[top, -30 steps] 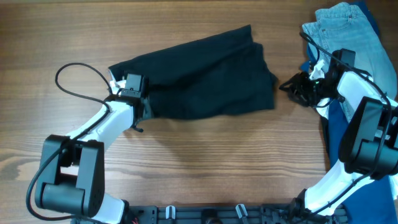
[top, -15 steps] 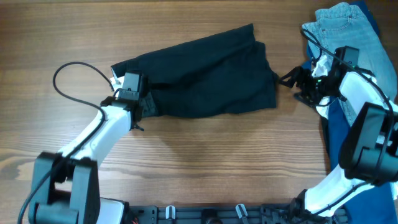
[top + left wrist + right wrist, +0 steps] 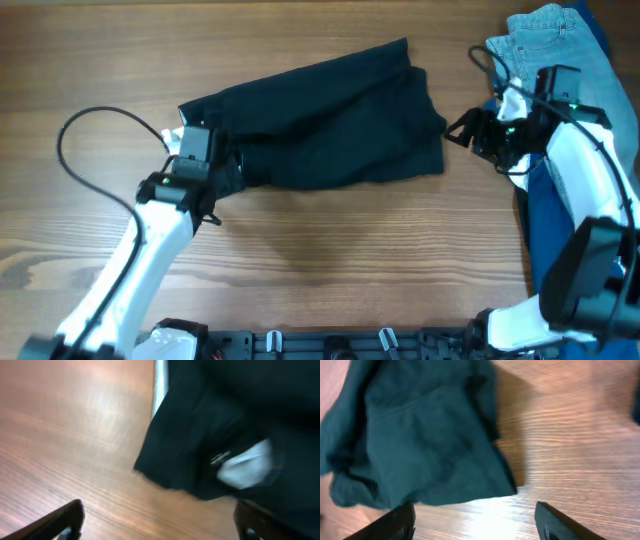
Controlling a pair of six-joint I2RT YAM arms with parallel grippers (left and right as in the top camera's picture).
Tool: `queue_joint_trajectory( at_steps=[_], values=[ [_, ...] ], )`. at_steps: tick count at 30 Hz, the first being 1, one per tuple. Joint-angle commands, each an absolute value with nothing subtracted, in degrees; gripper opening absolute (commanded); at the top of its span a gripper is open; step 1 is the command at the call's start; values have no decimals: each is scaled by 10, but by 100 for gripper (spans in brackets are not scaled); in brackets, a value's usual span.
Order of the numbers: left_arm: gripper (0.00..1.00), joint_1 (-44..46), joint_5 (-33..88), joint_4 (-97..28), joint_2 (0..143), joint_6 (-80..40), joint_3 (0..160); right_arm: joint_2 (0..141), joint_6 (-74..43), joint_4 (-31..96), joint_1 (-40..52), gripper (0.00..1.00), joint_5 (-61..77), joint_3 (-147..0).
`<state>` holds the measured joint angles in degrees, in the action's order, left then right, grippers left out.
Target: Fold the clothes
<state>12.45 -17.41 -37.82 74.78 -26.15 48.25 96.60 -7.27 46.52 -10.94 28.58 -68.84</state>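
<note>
The clothes are one black garment lying in a loose fold across the middle of the table. Its left corner with a small white label fills the upper right of the left wrist view. My left gripper sits at that corner, open, with only bare wood between its fingers. My right gripper hovers just off the garment's right edge, also open. There the clothes lie ahead and to the left of the fingers, untouched.
Light blue jeans lie at the back right, with dark blue fabric under the right arm along the table's right side. A black cable loops over the wood left of the left arm.
The right gripper has opened and risen, near the garment's right edge. The left gripper has risen too. The garment has barely moved.
</note>
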Motion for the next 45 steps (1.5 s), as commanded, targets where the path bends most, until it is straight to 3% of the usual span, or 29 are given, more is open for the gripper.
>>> queue_joint_trajectory(
  at_steps=[1, 7, 8, 9, 10, 11, 12, 13, 16, 17, 18, 20, 31, 33, 34, 36, 45],
  values=[
    [98, 134, -172, -324, 690, -259, 482, 921, -29, 467, -49, 96, 232, -691],
    [81, 134, -171, -248, 719, -259, 482, 924, -14, 471, 45, 91, 217, -691],
    [66, 134, -171, -231, 732, -259, 482, 924, -17, 471, 63, 84, 206, -691],
    [42, 134, -167, -216, 745, -259, 482, 924, -15, 471, 72, 76, 205, -691],
    [27, 134, -161, -210, 753, -259, 482, 924, -16, 472, 81, 73, 206, -691],
    [25, 134, -156, -198, 768, -259, 482, 924, -17, 472, 90, 79, 206, -691],
    [55, 134, -156, -187, 786, -259, 482, 924, -17, 473, 97, 88, 206, -691],
    [60, 134, -152, -179, 801, -259, 482, 924, -17, 474, 101, 89, 206, -691],
    [57, 134, -131, -159, 846, -259, 482, 924, -22, 479, 106, 88, 206, -690],
    [63, 134, -128, -150, 862, -259, 482, 924, -22, 484, 106, 88, 206, -690],
    [75, 134, -126, -141, 877, -259, 482, 924, -21, 488, 106, 88, 208, -690],
    [84, 134, -115, -114, 903, -259, 482, 924, -21, 498, 106, 88, 208, -690],
    [84, 130, -129, 53, 956, -256, 482, 924, -32, 546, 107, 83, 219, -690],
    [76, 124, -129, 61, 956, -256, 482, 924, -32, 552, 107, 82, 219, -690],
    [64, 120, -129, 60, 956, -256, 482, 924, -32, 556, 107, 82, 219, -690],
    [4, 108, -129, 56, 956, -257, 482, 924, -31, 564, 107, 79, 219, -690],
    [4, 84, -131, 51, 956, -257, 482, 924, -32, 567, 107, 77, 223, -690]
  ],
)
